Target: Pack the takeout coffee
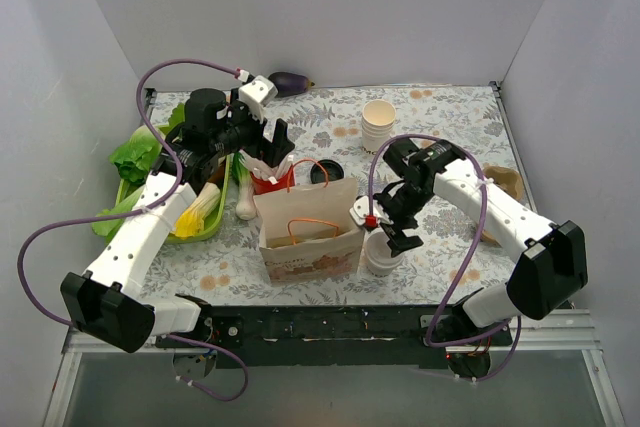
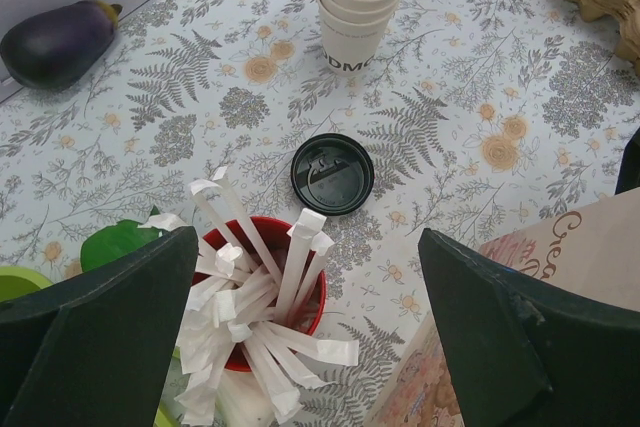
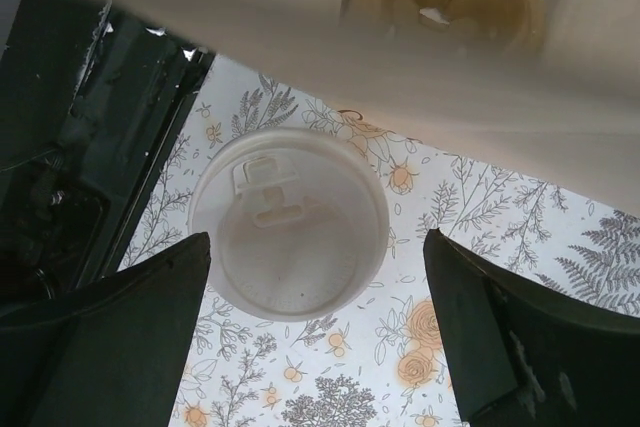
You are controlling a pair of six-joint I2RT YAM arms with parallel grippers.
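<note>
The right gripper (image 1: 398, 230), spread wide, hangs over the lidded coffee cup (image 1: 381, 255), which stands on the bench (image 1: 450, 127) just at the paper bag's (image 1: 310, 232) 3 o'clock. An off-centre squeeze could tip the cup or pop its lid. The bag's soft wall might snag a finger. The left gripper (image 1: 272, 142), also spread, holds nothing above a red cup (image 1: 268, 182) of wrapped straws. I cannot tell what the bag holds.
</note>
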